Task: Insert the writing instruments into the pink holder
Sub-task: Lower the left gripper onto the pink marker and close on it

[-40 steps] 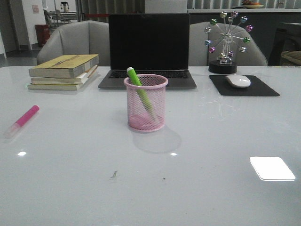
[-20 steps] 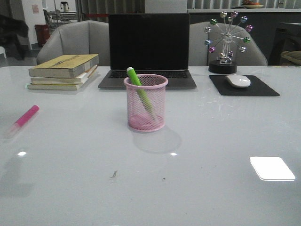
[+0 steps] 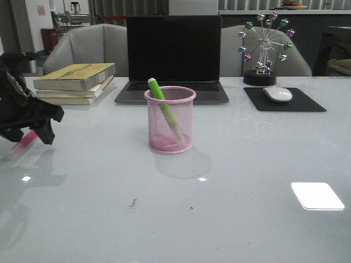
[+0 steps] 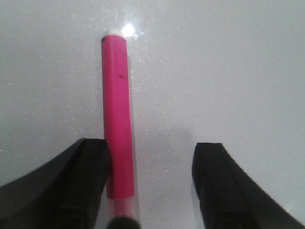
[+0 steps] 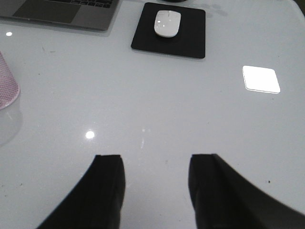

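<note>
The pink holder (image 3: 170,119) stands mid-table with the green marker (image 3: 156,90) leaning inside it. The magenta marker (image 3: 24,141) lies flat on the table at the far left. My left gripper (image 3: 28,131) is down over it, open. In the left wrist view the magenta marker (image 4: 118,119) runs lengthwise between the fingers, against one finger (image 4: 88,176) and well apart from the other, with the left gripper (image 4: 152,147) still wide. My right gripper (image 5: 155,161) is open over bare table with nothing between its fingers. The holder's edge (image 5: 6,86) shows off to its side.
A stack of books (image 3: 74,82) lies behind the left gripper. A laptop (image 3: 174,57) stands behind the holder. A white mouse (image 3: 277,93) on a black pad (image 3: 307,103) and a ball ornament (image 3: 265,46) sit at the back right.
My left arm has come into the front view from the left and lowered over the magenta marker. The holder and green marker have not moved.
</note>
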You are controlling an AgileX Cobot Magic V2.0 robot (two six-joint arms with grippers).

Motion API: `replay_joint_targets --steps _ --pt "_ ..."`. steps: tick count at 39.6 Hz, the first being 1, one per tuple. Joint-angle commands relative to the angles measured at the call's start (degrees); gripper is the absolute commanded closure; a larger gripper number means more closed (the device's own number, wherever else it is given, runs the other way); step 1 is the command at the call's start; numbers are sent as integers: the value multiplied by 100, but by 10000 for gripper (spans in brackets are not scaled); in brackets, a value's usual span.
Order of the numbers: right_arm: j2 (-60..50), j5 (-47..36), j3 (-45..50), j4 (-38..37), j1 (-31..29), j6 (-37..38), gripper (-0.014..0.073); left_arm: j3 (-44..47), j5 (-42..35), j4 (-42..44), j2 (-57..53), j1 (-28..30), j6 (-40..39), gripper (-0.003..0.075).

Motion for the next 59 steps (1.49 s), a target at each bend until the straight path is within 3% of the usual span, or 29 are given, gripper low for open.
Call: replay_joint_targets --steps 1,13,28,35,42,50,59 --pt "-40 -268 -166 -36 -44 -36 160 -185 -268 -41 -237 -40 -26 286" --pt "-40 -155 -166 -36 -44 -36 160 -199 -209 56 -140 -28 -26 367" --pt "-40 -138 -166 -36 -44 -36 160 -447 637 62 256 -28 -26 376" --pt "-40 -99 -166 -36 -44 -36 160 -447 1318 62 256 -28 -26 470" --pt "-40 -60 -166 -36 -44 -36 160 -447 1685 62 256 -28 -26 510" --pt "-40 -60 -166 -36 -44 -36 160 -447 1621 62 256 -28 -26 628" --pt "-40 -55 -166 -36 -44 -36 160 -733 1246 62 204 -28 -26 626"
